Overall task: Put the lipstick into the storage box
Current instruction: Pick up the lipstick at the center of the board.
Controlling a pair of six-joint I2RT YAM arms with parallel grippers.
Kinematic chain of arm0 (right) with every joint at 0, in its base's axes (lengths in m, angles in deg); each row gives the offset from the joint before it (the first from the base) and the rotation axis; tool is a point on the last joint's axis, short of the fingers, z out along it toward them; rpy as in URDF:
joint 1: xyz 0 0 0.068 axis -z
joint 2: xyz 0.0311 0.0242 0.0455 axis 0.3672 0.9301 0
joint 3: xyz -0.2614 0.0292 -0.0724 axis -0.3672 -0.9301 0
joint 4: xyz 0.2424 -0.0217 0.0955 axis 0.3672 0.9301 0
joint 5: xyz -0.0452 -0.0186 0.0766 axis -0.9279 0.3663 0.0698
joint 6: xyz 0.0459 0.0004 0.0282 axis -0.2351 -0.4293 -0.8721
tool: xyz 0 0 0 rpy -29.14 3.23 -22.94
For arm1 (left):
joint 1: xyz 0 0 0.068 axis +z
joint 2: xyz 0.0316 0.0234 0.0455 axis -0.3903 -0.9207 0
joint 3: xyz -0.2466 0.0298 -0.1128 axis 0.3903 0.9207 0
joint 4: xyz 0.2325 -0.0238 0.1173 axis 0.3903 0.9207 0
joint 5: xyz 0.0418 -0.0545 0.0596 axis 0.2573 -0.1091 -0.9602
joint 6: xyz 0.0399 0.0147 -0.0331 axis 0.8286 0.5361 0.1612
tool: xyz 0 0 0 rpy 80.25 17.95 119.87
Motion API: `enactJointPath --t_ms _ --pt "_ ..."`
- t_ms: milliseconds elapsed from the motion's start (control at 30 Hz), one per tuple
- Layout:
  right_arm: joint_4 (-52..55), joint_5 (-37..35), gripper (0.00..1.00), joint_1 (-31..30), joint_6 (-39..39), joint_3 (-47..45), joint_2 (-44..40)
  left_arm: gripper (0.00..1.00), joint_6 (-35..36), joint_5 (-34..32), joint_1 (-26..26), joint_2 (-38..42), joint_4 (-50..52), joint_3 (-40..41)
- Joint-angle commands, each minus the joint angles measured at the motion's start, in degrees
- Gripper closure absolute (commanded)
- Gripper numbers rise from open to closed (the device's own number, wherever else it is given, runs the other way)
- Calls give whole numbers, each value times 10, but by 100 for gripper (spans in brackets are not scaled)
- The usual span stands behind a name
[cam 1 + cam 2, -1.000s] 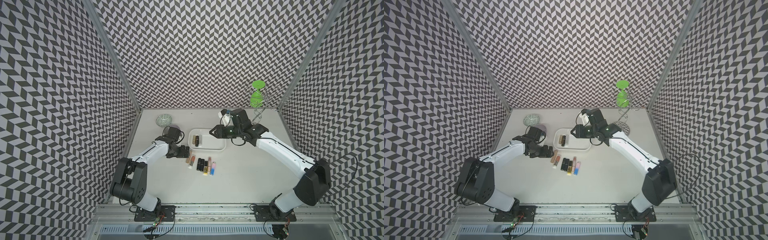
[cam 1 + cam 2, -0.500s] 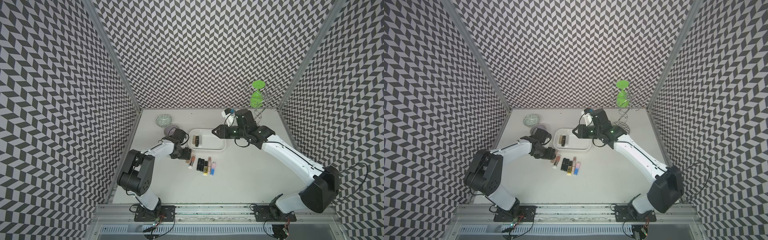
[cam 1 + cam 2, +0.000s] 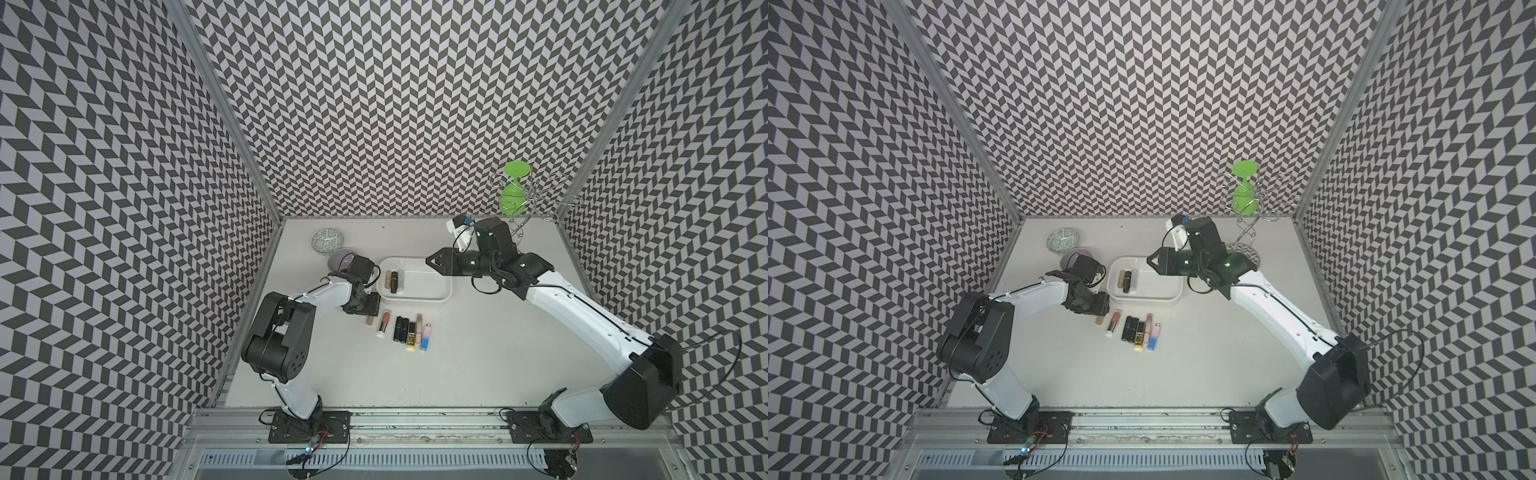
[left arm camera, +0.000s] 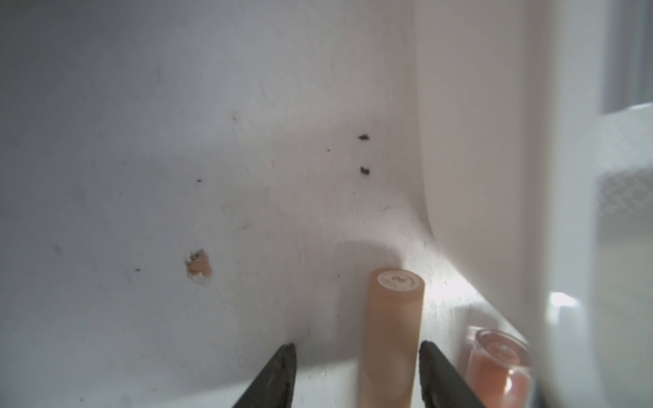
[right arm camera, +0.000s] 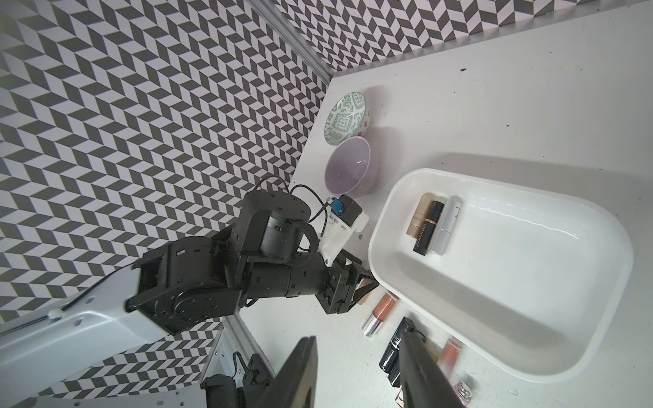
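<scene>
1. At the far left of the white table (image 3: 478, 353), a round green-patterned ceramic bowl (image 3: 328, 240) sits just beside a round lilac bowl (image 5: 348, 169).
2. The left gripper (image 4: 357, 344) is low over the table with its jaws spread around a beige matte lipstick tube (image 4: 392, 318). One finger is close against the tube's side. The other stands clear, with bare table between, so nothing is pinched.
3. The beige tube lies flat on the table just outside the near left corner of the shallow white plastic storage box (image 3: 424, 280). It is not inside the box.
4. At the box's left end three tubes lie side by side: a tan lipstick (image 5: 418, 220), a black lipstick (image 5: 428, 228) and a silver lipstick (image 5: 447, 226).
5. In front of the box, right of the beige tube, a row runs on. It holds a peach lipstick with a silver base (image 3: 383, 323), black tubes (image 3: 400, 328), a gold tube (image 3: 411, 334) and a pink-and-blue tube (image 3: 426, 337).
6. The right gripper (image 5: 356, 333) hangs above the box's far right corner, its jaws parted with nothing between them.
7. At the far right, a green plastic piece (image 3: 515, 191) hangs on a wire stand (image 3: 536, 199).
</scene>
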Motion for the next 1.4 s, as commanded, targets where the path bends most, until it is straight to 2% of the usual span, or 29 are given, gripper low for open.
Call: enactJointPath --t_ms 0,100,233,400,500,867,1033,1367 --pt "-34 9 58 2 2 -14 -12 47 5 -3 -3 -31 -8 0" --pt "-39 15 58 2 1 -20 -13 54 5 -4 -3 -41 -8 -5" --pt "-43 30 56 2 2 -27 -14 70 5 -1 -3 -43 -7 -5" --pt "-54 47 50 2 4 -36 -17 81 5 0 -1 -31 -3 2" --pt "-64 66 47 2 0 -40 -14 83 4 2 5 -20 2 7" --pt "-99 142 39 -16 -19 -45 19 84 -4 41 59 77 21 32" --pt "-80 153 38 -57 -3 -16 56 83 -23 109 87 145 10 42" --pt "-46 173 38 -86 17 7 86 82 -143 277 92 259 -88 53"
